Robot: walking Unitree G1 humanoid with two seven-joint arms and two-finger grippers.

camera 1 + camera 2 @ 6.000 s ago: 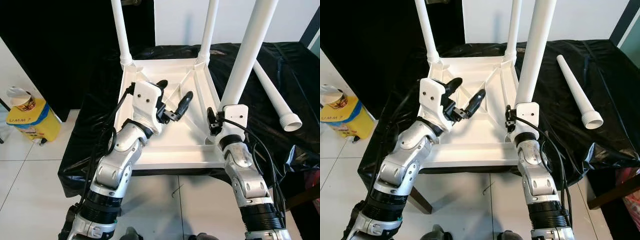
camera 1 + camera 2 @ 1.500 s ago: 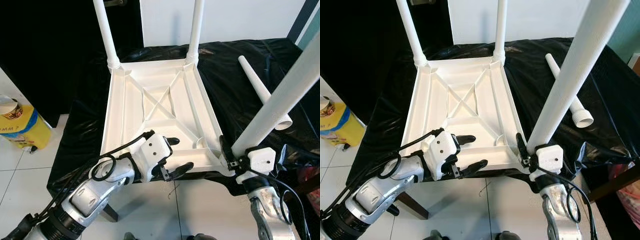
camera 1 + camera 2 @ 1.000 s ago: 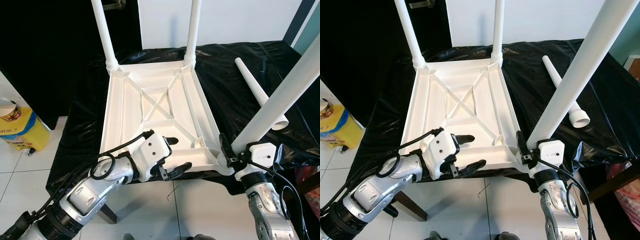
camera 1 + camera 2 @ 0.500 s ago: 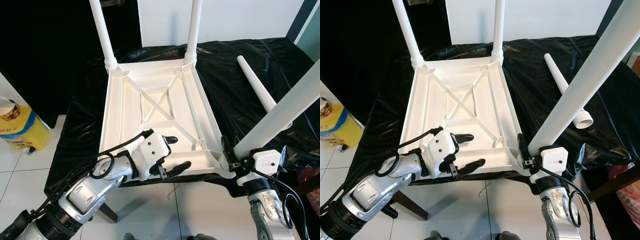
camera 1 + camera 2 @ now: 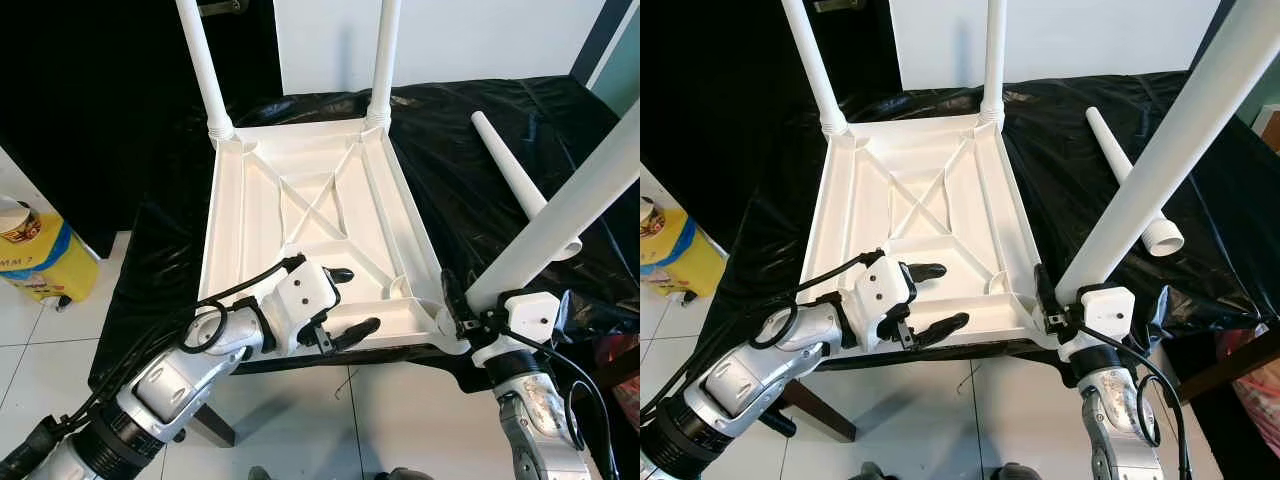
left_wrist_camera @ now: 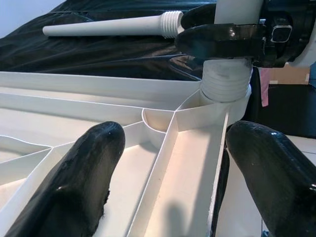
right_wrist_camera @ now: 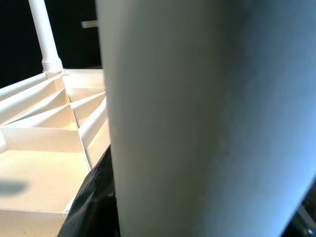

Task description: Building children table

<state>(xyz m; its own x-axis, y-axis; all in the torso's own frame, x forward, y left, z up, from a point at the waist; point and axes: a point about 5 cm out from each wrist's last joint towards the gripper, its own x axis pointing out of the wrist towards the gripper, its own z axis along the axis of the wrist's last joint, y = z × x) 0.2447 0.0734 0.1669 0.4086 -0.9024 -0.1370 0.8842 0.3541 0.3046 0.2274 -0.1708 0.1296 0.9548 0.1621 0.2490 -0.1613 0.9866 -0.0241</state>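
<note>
the left gripper (image 5: 338,303) sits at the near edge of the upside-down white tabletop (image 5: 245,215), its two black fingers (image 6: 74,182) spread wide and grasping nothing — one over the ribbed underside, the other out past the near rim. just to its right, the right gripper (image 5: 452,308) is clenched on the base of a white table leg (image 5: 560,220), which stands in the near right corner socket and leans up and away to the right; the left wrist view shows its threaded end seated in the socket. the tabletop rests on a black plastic sheet (image 5: 450,160) covering a table. on the floor to the left stands a yellow-and-blue container (image 5: 40,265) with a cup-like tub (image 5: 18,220) on top; its printing is too small to read. farther back, a loose leg (image 5: 1130,175) lies flat on the sheet, well apart from the tabletop, threaded end toward the robot. at the far edge, two more legs (image 5: 203,70) stand upright in the far corners — one left, one right.
</note>
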